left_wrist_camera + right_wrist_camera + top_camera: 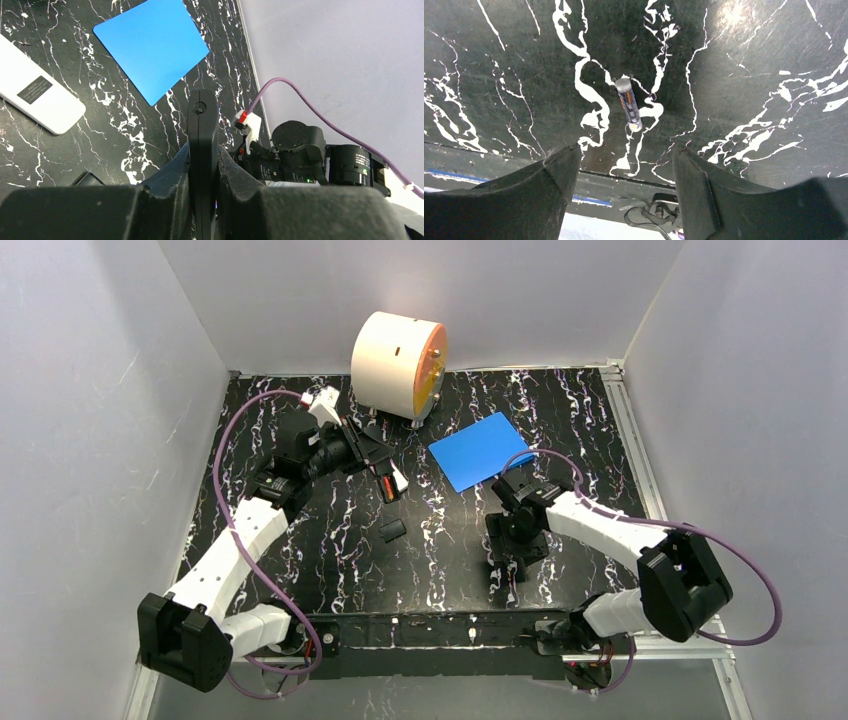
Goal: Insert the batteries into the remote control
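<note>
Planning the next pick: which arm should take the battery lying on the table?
Right. The right gripper is open, aimed at the battery centred ahead of its gap. The left gripper is shut on the black remote.

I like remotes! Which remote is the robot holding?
The black remote, pinched edge-on in the left gripper; the white remote lies loose on the table.

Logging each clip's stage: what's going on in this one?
The left gripper is shut on a dark remote, held edge-on to its wrist camera. The right gripper hangs open above a battery lying on the marbled table, not touching it. Whether any battery is already loaded cannot be seen.
</note>
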